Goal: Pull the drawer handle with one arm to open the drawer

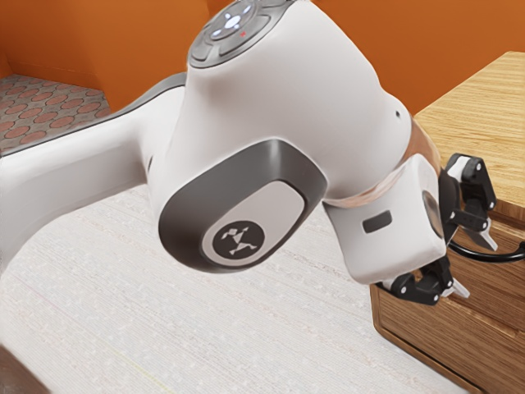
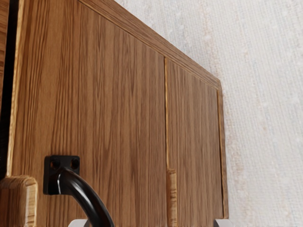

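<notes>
Handle (image 1: 502, 256) of the drawer (image 1: 492, 305) sat inside our gripper (image 1: 476, 264), whose jaws we held wide apart, not clamping it.

Light is bright and even. The white arm (image 1: 287, 123) is pale on top (darker underneath), and the black handle (image 2: 81, 191) carries a thin highlight.

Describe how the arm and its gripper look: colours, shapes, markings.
The glossy white round-shelled robot arm has a dark-grey-rimmed white joint cap bearing a white emblem on a black disc. A grey round button panel with lit white dots and one red dot tops it. A tan ring circles the wrist. The black two-finger gripper ends in pale silver tips.
</notes>
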`<act>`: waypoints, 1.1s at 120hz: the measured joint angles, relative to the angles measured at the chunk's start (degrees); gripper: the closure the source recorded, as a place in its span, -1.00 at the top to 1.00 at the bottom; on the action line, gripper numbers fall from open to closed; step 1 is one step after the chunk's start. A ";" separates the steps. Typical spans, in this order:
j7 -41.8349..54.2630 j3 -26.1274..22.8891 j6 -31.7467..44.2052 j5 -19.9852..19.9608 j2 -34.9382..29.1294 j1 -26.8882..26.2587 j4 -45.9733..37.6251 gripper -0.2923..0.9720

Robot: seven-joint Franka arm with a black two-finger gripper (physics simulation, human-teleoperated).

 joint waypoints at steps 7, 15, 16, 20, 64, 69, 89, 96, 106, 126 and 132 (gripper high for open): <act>0.21 0.09 0.07 0.08 0.19 0.11 0.08 -0.08; 0.43 0.24 0.14 0.13 0.53 0.39 0.15 -0.08; 0.46 0.26 0.14 0.14 0.61 0.42 0.16 -0.08; 0.56 0.30 0.18 0.17 1.07 0.56 0.25 -0.08; 1.35 -0.08 0.95 0.30 3.29 3.67 -0.06 -0.18; 1.38 -0.38 1.03 0.34 2.98 3.96 -0.49 -0.22; 1.38 0.41 1.35 0.12 -1.32 2.47 -5.64 -0.44; 1.35 0.29 1.40 -0.01 -3.19 2.30 -7.43 -0.45; 1.40 0.25 1.27 -0.15 -5.21 1.52 -8.62 -0.52; 1.41 0.25 1.22 -0.62 -8.30 1.25 -12.15 -0.50; 1.40 0.29 1.24 -0.92 -9.34 1.18 -13.29 -0.53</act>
